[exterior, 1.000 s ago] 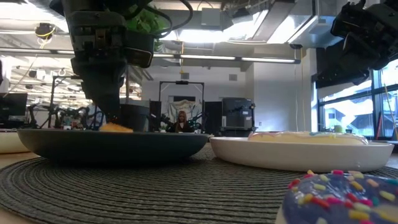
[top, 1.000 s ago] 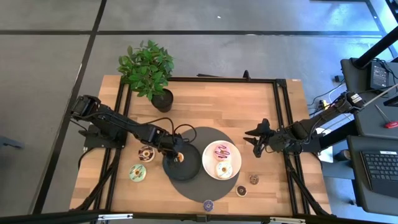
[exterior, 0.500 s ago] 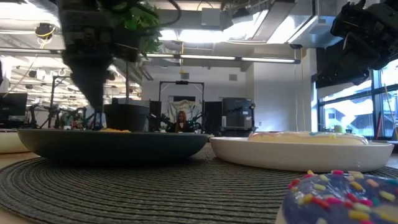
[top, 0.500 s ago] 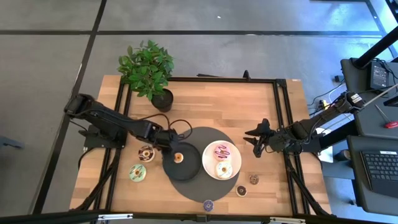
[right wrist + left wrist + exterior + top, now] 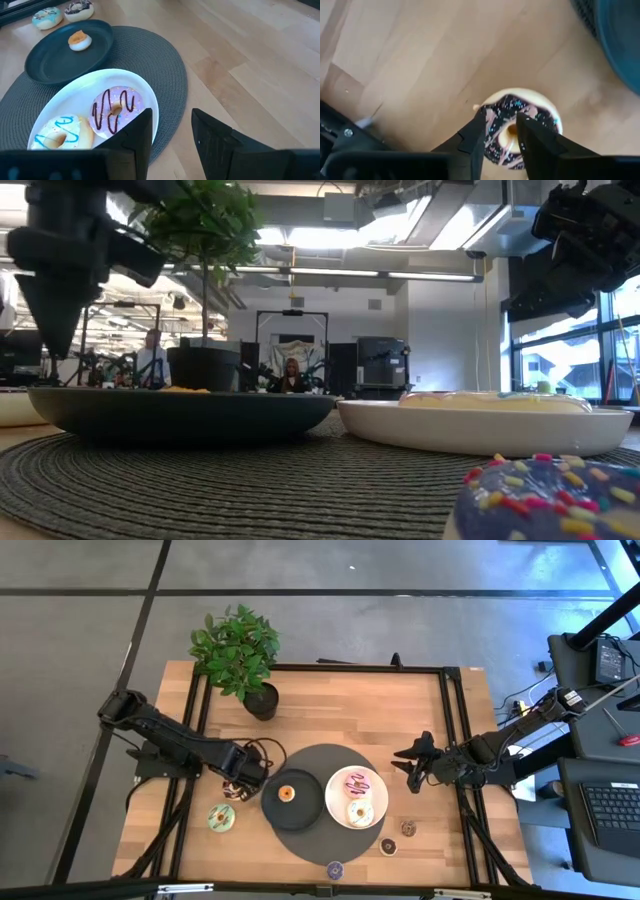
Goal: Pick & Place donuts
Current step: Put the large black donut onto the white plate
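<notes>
My left gripper (image 5: 246, 774) (image 5: 499, 134) hangs open over the chocolate-iced donut (image 5: 235, 787) (image 5: 520, 116), which lies flat on the wood left of the placemat. In the low view this gripper (image 5: 52, 330) stands clear above the table. An orange mini donut (image 5: 286, 793) (image 5: 79, 40) lies on the dark grey plate (image 5: 300, 810). The pink donut (image 5: 356, 783) (image 5: 114, 111) and the white donut (image 5: 360, 812) lie on the white plate (image 5: 336, 802). The green donut (image 5: 221, 818) sits near the left front. My right gripper (image 5: 412, 762) (image 5: 172, 131) waits open, right of the white plate.
Both plates stand on a round grey placemat (image 5: 325, 845). Two brown mini donuts (image 5: 408, 829) (image 5: 388, 846) and a purple one (image 5: 335, 868) (image 5: 550, 495) lie near the front edge. A potted plant (image 5: 240, 655) stands at the far left. People show in the room behind.
My left gripper has risen off the dark grey plate and moved toward the table's left, ending over the chocolate donut. The orange mini donut it stood over a second ago has stayed on the dark plate.
</notes>
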You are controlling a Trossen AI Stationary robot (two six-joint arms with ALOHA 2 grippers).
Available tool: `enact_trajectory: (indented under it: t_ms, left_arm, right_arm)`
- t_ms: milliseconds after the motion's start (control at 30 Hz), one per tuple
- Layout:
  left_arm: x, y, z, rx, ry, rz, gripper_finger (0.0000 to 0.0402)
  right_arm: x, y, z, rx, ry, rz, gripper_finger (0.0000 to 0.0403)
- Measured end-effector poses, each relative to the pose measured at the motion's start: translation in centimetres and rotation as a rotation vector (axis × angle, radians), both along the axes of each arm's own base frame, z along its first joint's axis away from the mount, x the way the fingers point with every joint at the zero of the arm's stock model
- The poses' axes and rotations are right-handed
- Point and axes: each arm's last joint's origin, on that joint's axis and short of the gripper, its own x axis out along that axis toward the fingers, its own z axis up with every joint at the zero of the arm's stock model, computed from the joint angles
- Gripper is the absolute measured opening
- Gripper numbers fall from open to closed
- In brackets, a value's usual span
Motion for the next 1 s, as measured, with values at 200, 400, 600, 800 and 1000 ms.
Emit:
enact_trajectory:
  t_ms: [200, 400, 600, 800, 1000]
  left_arm:
    - [-0.9, -0.6, -0.3, 0.083, 0.012, 0.039, 0.0154]
    - [-2.3, -1.1, -1.8, 0.067, 0.073, 0.105, 0.0191]
    - [-3.2, -1.4, -2.6, 0.078, 0.095, 0.152, 0.0215]
    - [-3.2, -1.7, -2.7, 0.072, 0.071, 0.189, 0.0226]
    - [-2.3, -2.1, -2.8, 0.020, -0.007, 0.159, 0.0226]
  right_arm:
    - [0.0, 0.0, 0.0, 0.002, 0.000, -0.001, 0.0139]
    - [0.0, 0.0, 0.0, 0.002, -0.001, -0.001, 0.0139]
    - [0.0, 0.0, 0.0, 0.002, -0.001, -0.001, 0.0139]
    - [0.0, 0.0, 0.0, 0.002, -0.001, -0.001, 0.0139]
    - [0.0, 0.0, 0.0, 0.002, -0.001, -0.001, 0.0139]
